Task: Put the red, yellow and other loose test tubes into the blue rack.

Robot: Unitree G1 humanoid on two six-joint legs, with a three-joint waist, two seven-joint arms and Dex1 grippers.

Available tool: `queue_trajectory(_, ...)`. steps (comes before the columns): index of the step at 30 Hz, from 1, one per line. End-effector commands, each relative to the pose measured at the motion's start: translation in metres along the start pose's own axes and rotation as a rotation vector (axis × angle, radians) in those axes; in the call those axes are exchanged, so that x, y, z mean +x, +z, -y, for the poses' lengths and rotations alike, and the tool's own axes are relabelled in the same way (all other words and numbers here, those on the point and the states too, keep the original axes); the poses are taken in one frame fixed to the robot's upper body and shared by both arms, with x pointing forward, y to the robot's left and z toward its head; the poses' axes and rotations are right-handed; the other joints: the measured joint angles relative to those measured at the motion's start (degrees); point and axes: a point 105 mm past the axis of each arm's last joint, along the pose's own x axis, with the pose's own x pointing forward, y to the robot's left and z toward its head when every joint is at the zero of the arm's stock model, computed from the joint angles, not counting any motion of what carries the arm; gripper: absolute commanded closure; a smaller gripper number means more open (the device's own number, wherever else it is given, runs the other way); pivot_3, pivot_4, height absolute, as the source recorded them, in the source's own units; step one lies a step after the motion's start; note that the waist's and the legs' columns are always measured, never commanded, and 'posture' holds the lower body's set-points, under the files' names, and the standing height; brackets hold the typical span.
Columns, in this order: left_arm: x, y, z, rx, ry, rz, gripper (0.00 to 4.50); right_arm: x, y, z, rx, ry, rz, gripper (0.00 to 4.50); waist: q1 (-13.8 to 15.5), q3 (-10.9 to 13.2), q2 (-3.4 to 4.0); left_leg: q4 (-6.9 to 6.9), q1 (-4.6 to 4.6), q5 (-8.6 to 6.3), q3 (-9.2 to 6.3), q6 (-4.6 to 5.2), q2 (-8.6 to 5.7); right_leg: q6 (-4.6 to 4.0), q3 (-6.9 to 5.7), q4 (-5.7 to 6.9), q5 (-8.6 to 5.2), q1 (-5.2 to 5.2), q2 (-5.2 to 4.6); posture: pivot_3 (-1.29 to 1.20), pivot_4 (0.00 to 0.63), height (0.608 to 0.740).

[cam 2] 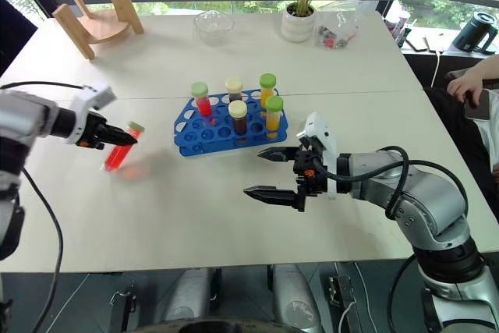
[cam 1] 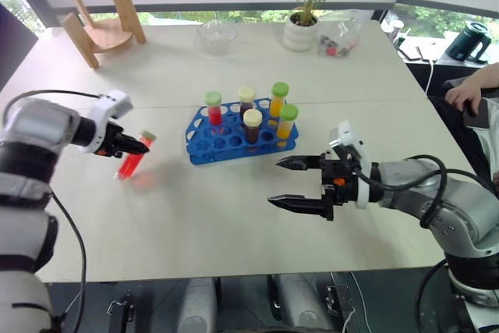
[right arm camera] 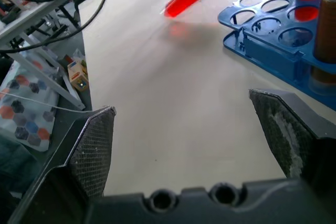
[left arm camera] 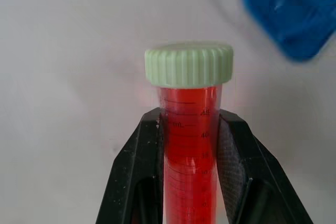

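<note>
The left hand (cam 1: 139, 145) reaches in from the side and pinches a red tube (cam 1: 132, 160), tilted, just above the bench (cam 1: 234, 216), near the blue rack (cam 1: 234, 139). The right hand (cam 1: 295, 185) hovers beside the rack, fingers spread wide. Five tubes stand inside. Behind sit a plant (cam 1: 306, 5), a bowl (cam 1: 216, 35) and a wooden stand (cam 1: 105, 25).

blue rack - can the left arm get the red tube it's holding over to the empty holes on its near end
Probably yes. The left gripper is shut on the red tube, lifted just off the table beside the blue rack. The bare stretch between leaves the way free, and the filled holes sit toward the far end.
</note>
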Motion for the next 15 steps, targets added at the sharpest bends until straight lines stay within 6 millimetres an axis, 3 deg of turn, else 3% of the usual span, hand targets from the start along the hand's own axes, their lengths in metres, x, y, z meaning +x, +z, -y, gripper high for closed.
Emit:
queue_trajectory(1,-0.041,0.074,0.025,0.09,-0.009,0.56,3.72,-0.009,0.01,0.008,-0.021,-0.019,0.019,0.0,0.95,0.0,-0.03,0.15,-0.06,0.0,-0.05,0.0,0.01,0.01,-0.07,0.03,0.0,0.03,0.0,0.0,0.15,0.74)
queue_trajectory(6,-0.023,0.086,0.07,0.087,-0.073,0.859,3.72,-0.016,0.02,0.024,-0.026,-0.038,0.006,0.0,1.36,-0.02,-0.02,0.51,0.01,-0.02,0.01,0.02,-0.15,0.33,0.01,-0.08,0.18,0.39,-0.12,0.0,0.15,0.74)
queue_trajectory(11,0.019,0.08,0.108,0.161,-0.123,0.91,3.72,-0.026,0.034,0.035,-0.002,-0.047,0.037,0.0,1.2,-0.05,-0.07,0.54,0.16,-0.02,0.03,0.02,-0.18,0.39,0.1,-0.12,0.24,0.5,-0.07,0.0,0.15,0.74)
queue_trajectory(15,0.049,0.073,0.126,0.21,-0.177,0.905,3.72,-0.025,0.032,0.038,0.009,-0.052,0.024,0.0,1.18,-0.05,-0.06,0.48,0.2,-0.03,0.04,0.03,-0.18,0.37,0.12,-0.12,0.24,0.5,-0.04,0.0,0.15,0.74)
